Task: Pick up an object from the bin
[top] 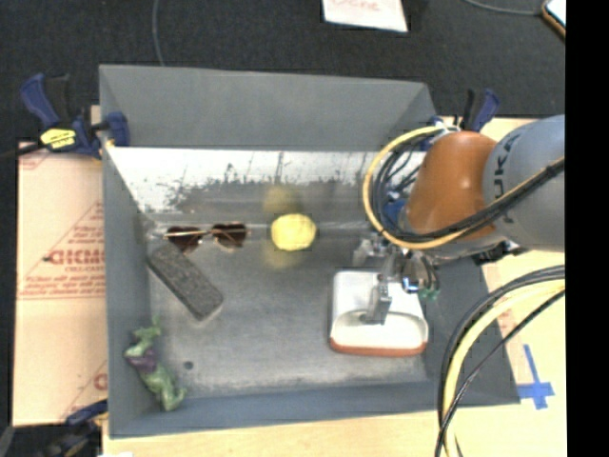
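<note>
Scanning the bin (276, 341) from the left, you've got a little green toy figure (152, 367) in the front-left corner. A dark grey block (185, 281) lies at an angle just behind it, and a pair of sunglasses (206, 235) sits against the back wall. A yellow ball (292, 232) is near the middle of that same wall. All four are well apart from the action, so you can pretty much ignore them. What matters is over on the right: a white rectangular pad with an orange-brown edge (376, 329), lying flat on the bin floor near the front. The jaws hang right over its middle and look to be touching its top or very nearly. They're a narrow dark shape from this angle, so honestly I can't tell whether they're spread or pressed together. The arm (533, 174) with its orange cover (455, 187) comes in from the right behind them. My read is you're at the grasp step, with nothing lifted yet. That pad looks wide and flat, so the next move probably calls for catching an edge or a raised bit, then closing firmly before pulling straight up. Otherwise I'd guess it just slips off.
</note>
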Controlling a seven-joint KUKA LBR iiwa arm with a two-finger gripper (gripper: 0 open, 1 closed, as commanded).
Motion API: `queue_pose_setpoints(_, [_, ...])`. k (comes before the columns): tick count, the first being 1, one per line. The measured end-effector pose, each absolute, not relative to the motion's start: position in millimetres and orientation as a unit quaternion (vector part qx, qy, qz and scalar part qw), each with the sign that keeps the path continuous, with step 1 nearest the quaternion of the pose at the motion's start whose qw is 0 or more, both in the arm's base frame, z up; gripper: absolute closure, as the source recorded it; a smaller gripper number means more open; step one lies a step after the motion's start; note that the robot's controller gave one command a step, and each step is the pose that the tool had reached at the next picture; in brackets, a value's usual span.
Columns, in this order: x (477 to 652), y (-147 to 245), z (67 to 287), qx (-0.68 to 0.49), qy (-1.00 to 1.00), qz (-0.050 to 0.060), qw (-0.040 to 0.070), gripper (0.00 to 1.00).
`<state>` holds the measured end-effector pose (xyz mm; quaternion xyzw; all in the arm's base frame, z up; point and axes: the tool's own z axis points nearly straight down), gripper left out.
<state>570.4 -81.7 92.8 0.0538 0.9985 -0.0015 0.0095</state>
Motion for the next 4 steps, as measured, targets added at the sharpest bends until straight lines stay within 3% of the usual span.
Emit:
queue_pose_setpoints(1, [596.1, -74, 75, 0.012, 1.000, -0.003, 0.016, 1.00])
queue_pose_setpoints(2, [596.1, -74, 75, 0.012, 1.000, -0.003, 0.016, 1.00])
queue_pose_setpoints(3, [593.1, -59, 75, -0.068, 0.997, -0.007, 0.022, 1.00])
queue_pose_setpoints(4, [593.4, -75, 165, -0.019, 1.000, -0.003, 0.017, 1.00])
